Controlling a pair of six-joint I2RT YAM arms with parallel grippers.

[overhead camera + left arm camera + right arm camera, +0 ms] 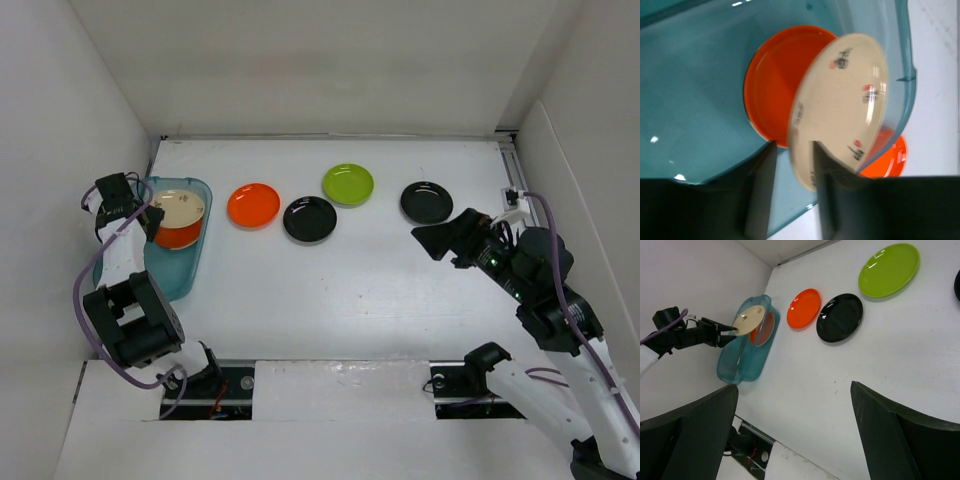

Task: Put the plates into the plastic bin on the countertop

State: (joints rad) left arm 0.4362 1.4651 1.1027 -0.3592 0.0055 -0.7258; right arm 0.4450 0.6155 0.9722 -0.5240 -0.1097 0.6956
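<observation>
Top external view: the flat white matte countertop [380, 290] carries, along its left edge, the translucent teal rectangular plastic bin [175, 277]. Over the bin's far end, the small round cream plate [180, 207] with dark marks is tilted. Its rim is pinched between the fingers of the left gripper [150, 222]. The plate reaches away from those fingers toward the far edge, above a round orange plate [178, 238] lying in the bin. The release probably turns on lowering and levelling cream onto orange, inside the walls.

Four plates lie loose toward the far edge: a second orange plate [253, 205] just right of the bin, a glossy black plate [309, 219], a lime green plate [348, 184], and another black plate [427, 202] nearest the right edge. The right gripper [435, 241], spread wide and empty, hangs near this last plate and is the nearer arm for it. Nothing stands between them.
</observation>
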